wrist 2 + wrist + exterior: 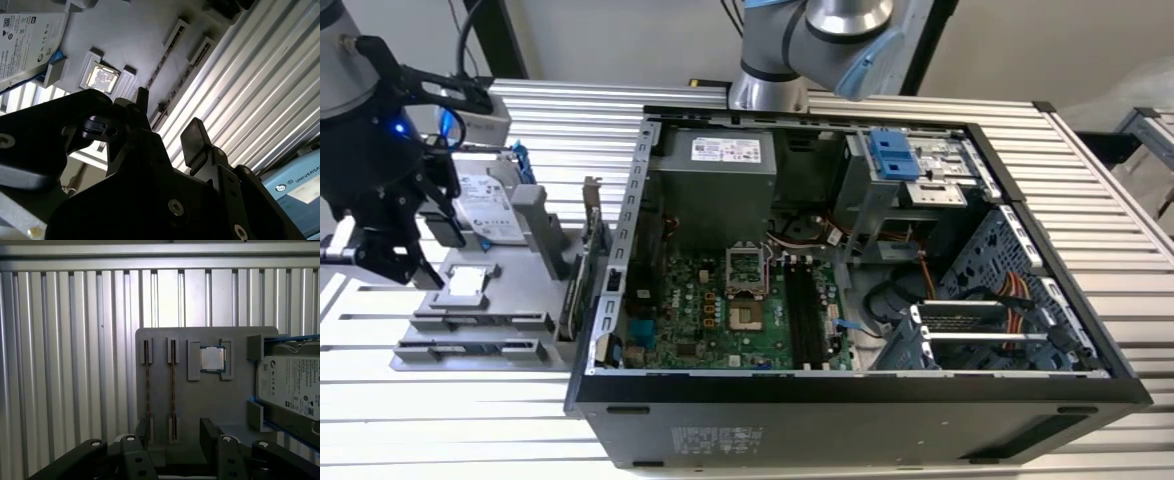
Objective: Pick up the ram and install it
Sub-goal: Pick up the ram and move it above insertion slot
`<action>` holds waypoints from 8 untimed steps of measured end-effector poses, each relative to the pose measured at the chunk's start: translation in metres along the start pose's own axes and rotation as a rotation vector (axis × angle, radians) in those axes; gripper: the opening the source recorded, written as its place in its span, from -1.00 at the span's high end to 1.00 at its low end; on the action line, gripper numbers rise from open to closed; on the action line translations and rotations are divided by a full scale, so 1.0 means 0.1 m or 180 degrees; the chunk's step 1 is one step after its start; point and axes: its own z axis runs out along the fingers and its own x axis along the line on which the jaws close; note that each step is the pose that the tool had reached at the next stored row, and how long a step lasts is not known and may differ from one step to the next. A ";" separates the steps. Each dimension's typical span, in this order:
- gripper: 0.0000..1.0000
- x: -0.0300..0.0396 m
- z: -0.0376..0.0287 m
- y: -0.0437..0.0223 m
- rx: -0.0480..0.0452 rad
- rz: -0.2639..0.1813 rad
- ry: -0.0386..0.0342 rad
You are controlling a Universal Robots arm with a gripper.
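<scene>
Gripper [174, 429] over the grey holder tray [235, 405], fingers spread, nothing held; its fingertips [207, 426] partly hide the near end of one tray slot; whether they touch the tray cannot be told. Two sticks stand on edge in parallel slots; one ram [172, 385] lies between the fingers; the other ram [147, 385] lines up with one finger. Hard drive [290, 390] cut off at the frame edge; open computer case [854, 400] well apart in the exterior view.

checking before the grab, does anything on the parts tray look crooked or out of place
Nothing stands out. Both memory sticks lie straight in slots of the tray, the chip sits square in its pocket, and the open pincer holds nothing.
</scene>
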 end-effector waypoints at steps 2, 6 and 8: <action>-1.00 0.000 0.004 0.000 0.0000 0.0000 0.0000; -1.00 0.000 0.021 0.000 0.0000 0.0000 0.0001; -1.00 -0.001 0.024 0.001 0.0000 0.0001 0.0002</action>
